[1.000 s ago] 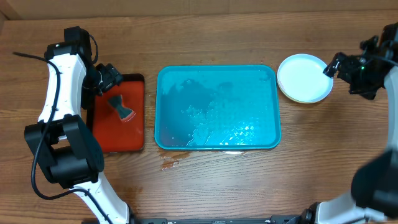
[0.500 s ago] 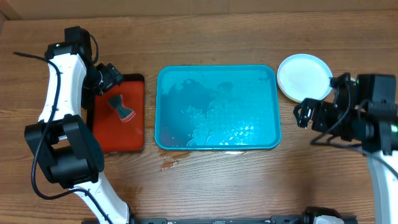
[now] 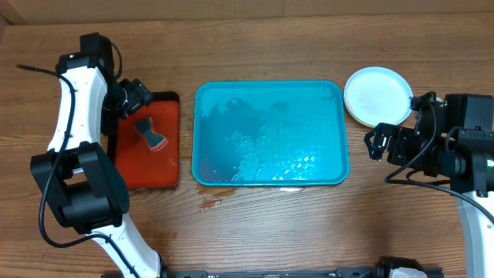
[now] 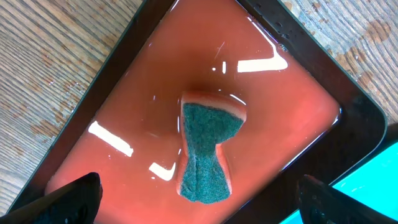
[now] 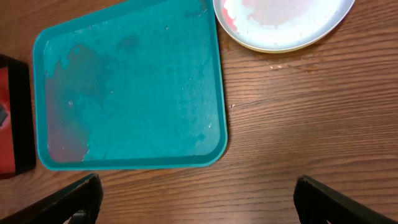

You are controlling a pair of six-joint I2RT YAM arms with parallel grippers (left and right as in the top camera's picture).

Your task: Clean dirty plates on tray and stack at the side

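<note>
The turquoise tray (image 3: pixel 268 177) lies mid-table, wet and holding no plates; it also shows in the right wrist view (image 5: pixel 127 87). The plates (image 3: pixel 376 95) sit stacked on the table just right of the tray's far corner. The top one is pale blue-white, and in the right wrist view (image 5: pixel 283 22) it has a red smear at its left edge with a yellow-green rim beneath. My right gripper (image 3: pixel 384 144) is open and empty, above bare wood in front of the stack (image 5: pixel 199 199). My left gripper (image 3: pixel 137 96) is open and empty above the red tray (image 4: pixel 199 202).
A red tray with a black rim (image 3: pixel 147 166) lies left of the turquoise tray, with wet film on it (image 4: pixel 124 93). A green-and-orange sponge (image 3: pixel 149 133) lies on it (image 4: pixel 210 149). Small wet stains (image 3: pixel 212 204) mark the wood in front of the turquoise tray.
My right arm has pulled back from beside the plate stack towards the near side, now in front of it. The left arm, sponge and trays have not moved.
</note>
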